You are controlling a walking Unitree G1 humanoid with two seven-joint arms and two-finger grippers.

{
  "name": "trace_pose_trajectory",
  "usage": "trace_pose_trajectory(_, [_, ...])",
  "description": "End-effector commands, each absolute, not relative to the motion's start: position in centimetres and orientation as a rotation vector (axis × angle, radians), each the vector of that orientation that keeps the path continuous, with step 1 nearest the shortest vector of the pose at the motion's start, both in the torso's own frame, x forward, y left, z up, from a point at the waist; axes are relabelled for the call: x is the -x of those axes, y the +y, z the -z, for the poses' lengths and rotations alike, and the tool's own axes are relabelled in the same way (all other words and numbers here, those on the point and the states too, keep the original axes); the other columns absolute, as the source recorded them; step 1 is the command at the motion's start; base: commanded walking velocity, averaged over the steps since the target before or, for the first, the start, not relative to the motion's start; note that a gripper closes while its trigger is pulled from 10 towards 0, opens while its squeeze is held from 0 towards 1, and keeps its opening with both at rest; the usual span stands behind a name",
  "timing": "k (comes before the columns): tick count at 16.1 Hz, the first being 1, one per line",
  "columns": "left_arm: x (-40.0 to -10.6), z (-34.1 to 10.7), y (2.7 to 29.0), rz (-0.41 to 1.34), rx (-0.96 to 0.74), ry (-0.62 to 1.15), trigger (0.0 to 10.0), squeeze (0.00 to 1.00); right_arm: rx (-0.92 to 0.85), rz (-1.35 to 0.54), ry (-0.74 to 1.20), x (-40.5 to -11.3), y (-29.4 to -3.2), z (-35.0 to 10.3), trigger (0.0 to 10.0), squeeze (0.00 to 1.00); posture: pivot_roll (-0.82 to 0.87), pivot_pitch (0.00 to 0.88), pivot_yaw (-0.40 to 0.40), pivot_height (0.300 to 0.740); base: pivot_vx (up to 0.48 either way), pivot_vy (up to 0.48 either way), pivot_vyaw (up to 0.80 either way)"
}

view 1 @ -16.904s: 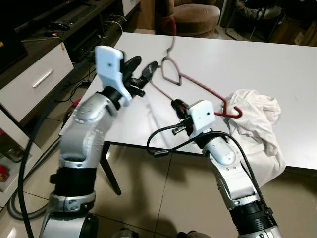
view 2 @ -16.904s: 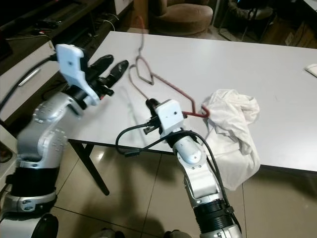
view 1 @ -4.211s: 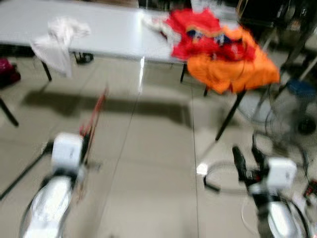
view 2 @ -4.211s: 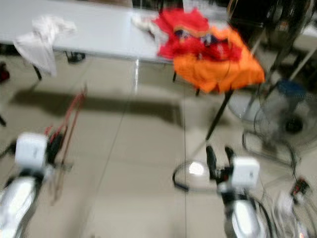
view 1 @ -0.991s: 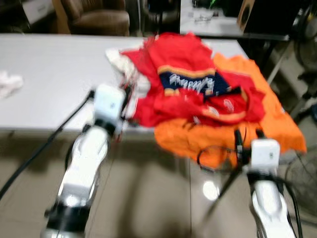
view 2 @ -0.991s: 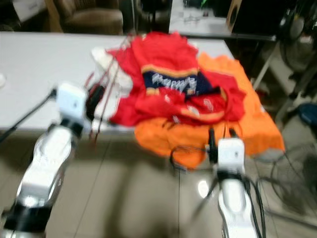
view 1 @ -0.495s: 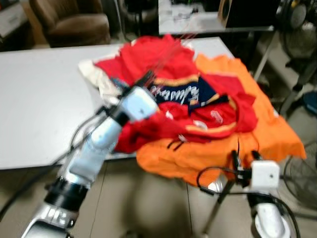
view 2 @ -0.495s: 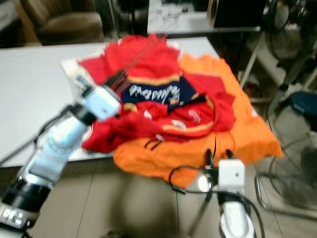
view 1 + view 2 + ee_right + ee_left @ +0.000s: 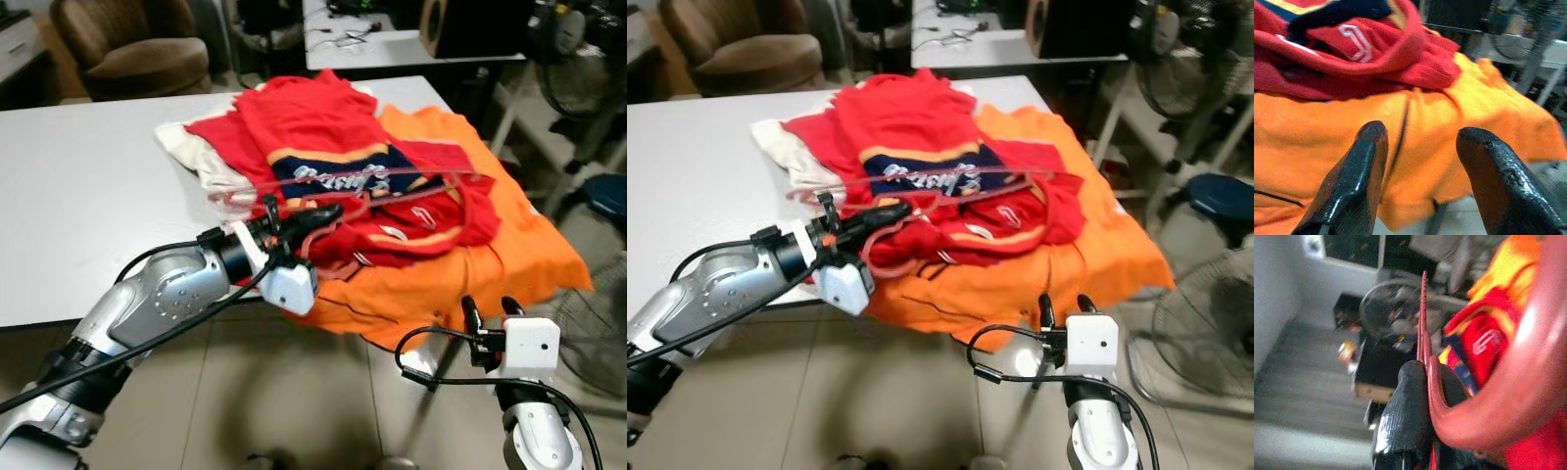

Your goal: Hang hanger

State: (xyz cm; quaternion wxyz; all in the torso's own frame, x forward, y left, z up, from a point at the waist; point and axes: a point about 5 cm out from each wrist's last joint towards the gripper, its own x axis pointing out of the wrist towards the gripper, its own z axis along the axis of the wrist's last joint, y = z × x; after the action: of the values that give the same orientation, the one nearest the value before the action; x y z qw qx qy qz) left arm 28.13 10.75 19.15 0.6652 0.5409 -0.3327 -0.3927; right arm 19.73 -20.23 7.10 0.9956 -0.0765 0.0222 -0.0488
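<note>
Left tool pressed together on the red hanger, which is held flat over the red clothes heaped near the desk's right edge. An orange garment drapes off that front right corner. Right tool hangs low in front of the desk, fingers spread, holding nothing.

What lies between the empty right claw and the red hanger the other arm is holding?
In the left eye view, orange cloth draped over the table edge lies between the right gripper and the hanger, with red shirts piled on top. The left gripper holds the hanger.
</note>
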Motion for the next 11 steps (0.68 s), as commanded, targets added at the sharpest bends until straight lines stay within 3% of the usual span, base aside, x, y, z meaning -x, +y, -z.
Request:
trace_pose_trajectory(1, [-27.7,-18.3,10.6,0.941,-1.244,-0.737,10.0,0.0,0.144,0.099,0.059,-19.9,-20.3,-7.0,10.0,0.0,-0.21,0.069,0.062,0.74,0.0,0.0,0.0])
trace_pose_trajectory(3, [-28.0,-16.4,10.2,0.984,-1.335,-0.669,10.0,0.0,0.134,0.086,0.059,-20.4,-20.0,-7.0,10.0,0.0,-0.21,0.074,0.06,0.74,0.0,0.0,0.0])
trace_pose_trajectory(5, [-29.0,-15.9,9.8,0.916,-1.397,-0.63,10.0,0.0,0.131,0.073,0.054,-20.6,-19.7,-7.2,10.0,0.0,-0.21,0.076,0.057,0.74,0.0,0.0,0.0])
trace_pose_trajectory(7, [-29.9,-16.2,9.7,0.816,-1.309,-0.597,10.0,0.0,0.128,0.065,0.047,-20.8,-19.5,-7.4,10.0,0.0,-0.21,0.077,0.055,0.74,0.0,0.0,0.0])
trace_pose_trajectory(9, [-30.9,-15.5,12.9,0.536,-0.491,-0.255,10.0,0.0,0.108,0.066,-0.024,-20.6,-19.0,-9.1,10.0,0.0,-0.22,0.072,0.07,0.74,0.0,0.0,0.0])
trace_pose_trajectory(10, [-29.5,-15.2,14.6,0.431,-0.161,-0.196,10.0,0.0,0.147,0.054,-0.077,-19.6,-18.8,-10.4,10.0,0.0,-0.22,0.071,0.072,0.74,0.0,0.0,0.0])
trace_pose_trajectory(11, [-28.0,-15.5,15.3,0.353,-0.039,-0.203,10.0,0.0,0.185,0.046,-0.114,-18.7,-18.6,-11.4,10.0,0.0,-0.22,0.071,0.07,0.74,0.0,0.0,0.0])
